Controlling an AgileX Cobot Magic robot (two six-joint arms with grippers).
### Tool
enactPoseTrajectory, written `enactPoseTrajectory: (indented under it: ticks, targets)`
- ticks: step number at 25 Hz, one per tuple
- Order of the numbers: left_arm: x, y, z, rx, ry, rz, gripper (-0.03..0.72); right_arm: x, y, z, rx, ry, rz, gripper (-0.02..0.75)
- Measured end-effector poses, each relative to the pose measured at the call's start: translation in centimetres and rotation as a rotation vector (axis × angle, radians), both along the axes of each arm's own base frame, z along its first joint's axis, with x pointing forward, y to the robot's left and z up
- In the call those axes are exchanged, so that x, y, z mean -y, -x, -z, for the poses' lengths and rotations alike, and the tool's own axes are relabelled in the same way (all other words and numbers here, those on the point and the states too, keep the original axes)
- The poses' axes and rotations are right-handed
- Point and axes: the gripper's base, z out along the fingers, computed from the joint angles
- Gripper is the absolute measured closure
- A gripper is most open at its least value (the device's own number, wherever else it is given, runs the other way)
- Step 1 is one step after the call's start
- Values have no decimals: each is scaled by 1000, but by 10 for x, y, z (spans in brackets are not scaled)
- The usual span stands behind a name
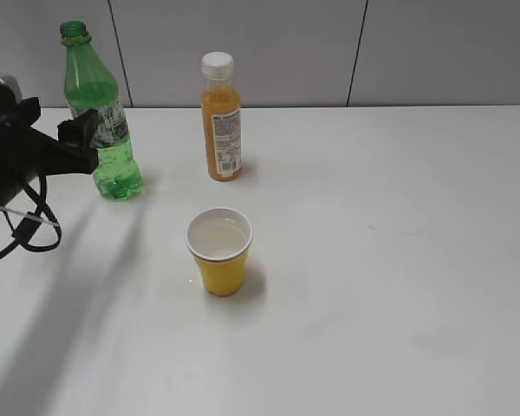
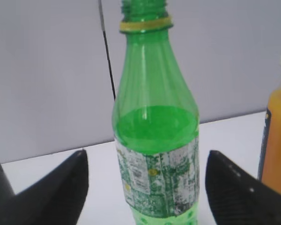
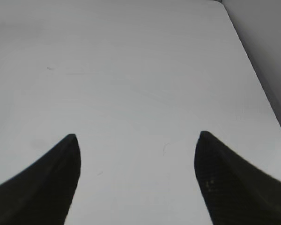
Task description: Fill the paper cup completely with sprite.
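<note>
1. The white table is carrying everything, and a grey panelled wall is standing behind it at the far edge.
2. The left arm is reaching in from the left, and the left gripper is standing spread wide on either side of the sprite bottle; in the left wrist view a clear gap is showing between each finger and the bottle, so it is grasping nothing.
3. The sprite bottle is standing upright at the far left, uncapped, with liquid reaching roughly to the top of its label.
4. The orange juice bottle is standing capped at the far centre, to the right of the sprite and well apart from it.
5. The paper cup is sitting near the centre, closer to the camera than both bottles, upright, and it appears to be holding clear liquid below its rim.
6. The right gripper is hanging spread open over bare table, holding nothing.
7. Handling judgement: the bottle is probably fairly light and its thin plastic is likely to give under a squeeze and feel slick, so gripping at the labelled waist seems best; with no cap, tilting needs care. The cup looks light and easy to knock over.
</note>
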Motion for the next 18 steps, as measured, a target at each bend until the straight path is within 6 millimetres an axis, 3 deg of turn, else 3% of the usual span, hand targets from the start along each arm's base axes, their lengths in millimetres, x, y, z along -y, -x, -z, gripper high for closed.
enactPoseTrajectory:
  ticks: [12,18]
  targets:
    - [-8,30,-41,-338,-26,70,99,0,0,0,0,-1,0,153]
    - [-34,17,-78,-572,17,37,99,0,0,0,0,-1,0,153]
